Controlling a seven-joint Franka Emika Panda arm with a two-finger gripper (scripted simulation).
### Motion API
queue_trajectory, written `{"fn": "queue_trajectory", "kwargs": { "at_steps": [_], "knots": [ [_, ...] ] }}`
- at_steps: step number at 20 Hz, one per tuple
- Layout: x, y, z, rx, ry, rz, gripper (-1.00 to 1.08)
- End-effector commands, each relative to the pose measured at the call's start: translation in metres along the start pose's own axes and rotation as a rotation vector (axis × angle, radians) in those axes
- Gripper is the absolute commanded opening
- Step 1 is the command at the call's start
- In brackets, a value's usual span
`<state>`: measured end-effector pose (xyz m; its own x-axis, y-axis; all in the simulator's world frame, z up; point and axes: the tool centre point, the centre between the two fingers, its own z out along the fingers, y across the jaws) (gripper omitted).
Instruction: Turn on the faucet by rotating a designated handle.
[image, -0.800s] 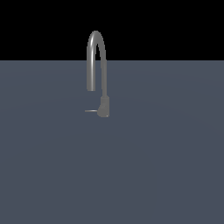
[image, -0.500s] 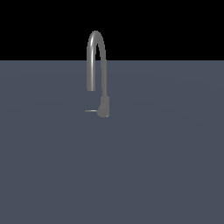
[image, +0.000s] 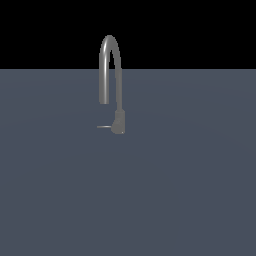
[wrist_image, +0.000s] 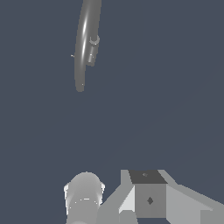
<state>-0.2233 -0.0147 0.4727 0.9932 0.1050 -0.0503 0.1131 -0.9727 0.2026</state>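
The faucet (image: 118, 121) stands on the flat grey-blue surface, a slim grey tap with a tall arched spout and a thicker tapered base. Its handle (image: 103, 126) is a thin light rod pointing from the base toward the exterior view's left. In the wrist view the faucet (wrist_image: 83, 43) is seen from above and far off, and the handle (wrist_image: 72, 55) shows only as a tiny stub beside the spout. The exterior view does not show my gripper. Grey-white robot parts (wrist_image: 148, 197) fill the wrist view's edge, well apart from the faucet, and no fingertips can be made out.
The grey-blue surface (image: 190, 190) stretches around the faucet on all sides, with a black background behind it. A pale cylindrical robot part (wrist_image: 85, 197) sits beside the blocky one in the wrist view.
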Motion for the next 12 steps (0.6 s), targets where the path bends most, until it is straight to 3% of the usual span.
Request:
{"fn": "queue_trajectory", "kwargs": {
  "at_steps": [1,12],
  "knots": [
    [0.014,-0.006,0.005,-0.061,0.000,-0.063,-1.00],
    [0.078,-0.043,0.037,-0.381,0.002,-0.388,-1.00]
  ]
}}
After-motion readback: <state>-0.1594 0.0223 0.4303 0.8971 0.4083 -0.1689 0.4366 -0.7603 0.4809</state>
